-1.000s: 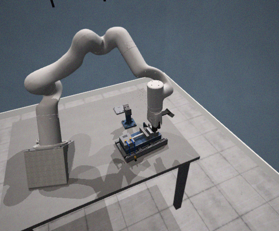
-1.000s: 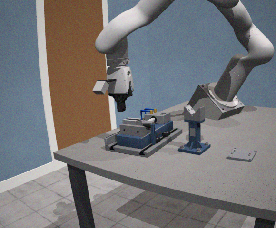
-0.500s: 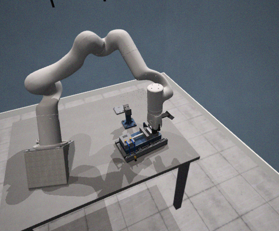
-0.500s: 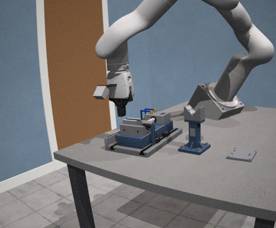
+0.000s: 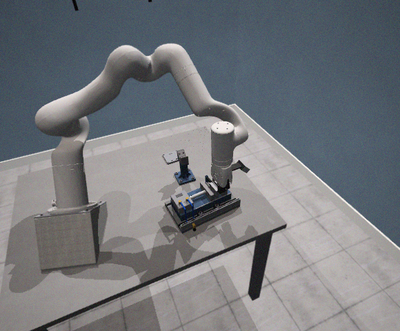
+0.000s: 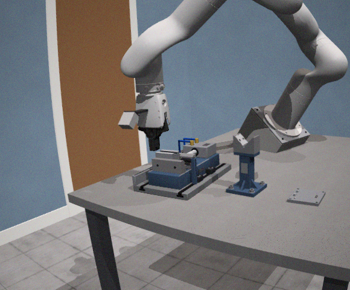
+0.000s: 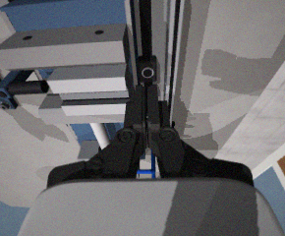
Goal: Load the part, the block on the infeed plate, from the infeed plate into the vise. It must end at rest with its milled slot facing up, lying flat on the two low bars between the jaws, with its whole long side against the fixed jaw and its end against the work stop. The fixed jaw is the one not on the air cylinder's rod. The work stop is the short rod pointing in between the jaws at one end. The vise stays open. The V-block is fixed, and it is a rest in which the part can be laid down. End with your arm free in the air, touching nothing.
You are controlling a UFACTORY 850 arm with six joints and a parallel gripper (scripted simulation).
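The grey part [image 7: 89, 80] lies in the open vise [image 5: 202, 205] between the fixed jaw [image 7: 59, 46] and the moving jaw [image 7: 84, 105], close along the fixed jaw. Its left end is at the dark work stop rod [image 7: 27, 88]; I cannot tell if they touch. My gripper [image 7: 146, 98] is shut and empty, pointing straight down, with its fingertips low beside the part's right end. It also shows in the top and exterior views [image 5: 223, 187] [image 6: 154, 145] at the vise's far end. The infeed plate [image 6: 306, 197] is bare.
The blue V-block stand [image 6: 246, 165] rises between the vise and the infeed plate. The air cylinder [image 6: 200, 150] with blue hoses sits at the vise's base end. The table edge runs close past the vise [image 6: 177, 171]. The arm's base [image 5: 66, 236] stands at the far corner.
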